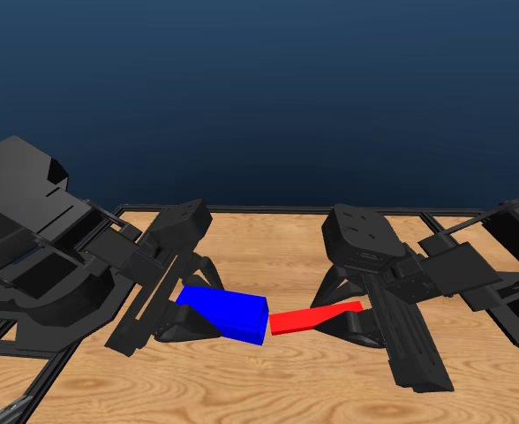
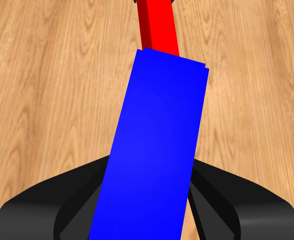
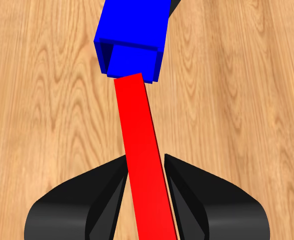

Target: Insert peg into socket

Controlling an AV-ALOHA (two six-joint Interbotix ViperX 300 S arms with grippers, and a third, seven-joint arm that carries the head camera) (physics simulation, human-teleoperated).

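Both grippers are clamped on their parts above the wooden table point(image 1: 242, 389), the left gripper point(image 1: 176, 322) holding the blue socket point(image 1: 229, 315) and the right gripper point(image 1: 361, 320) the red peg point(image 1: 308, 319), whose tip sits at the socket mouth, so insertion is in hand and probably calls for straightening the slightly skewed peg before pushing inward.

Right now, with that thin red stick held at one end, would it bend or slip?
The peg probably stays stiff: it runs straight from the right end effector to the socket without sagging. Its smooth, plain faces might slip, though the jaws press both sides. It looks light.
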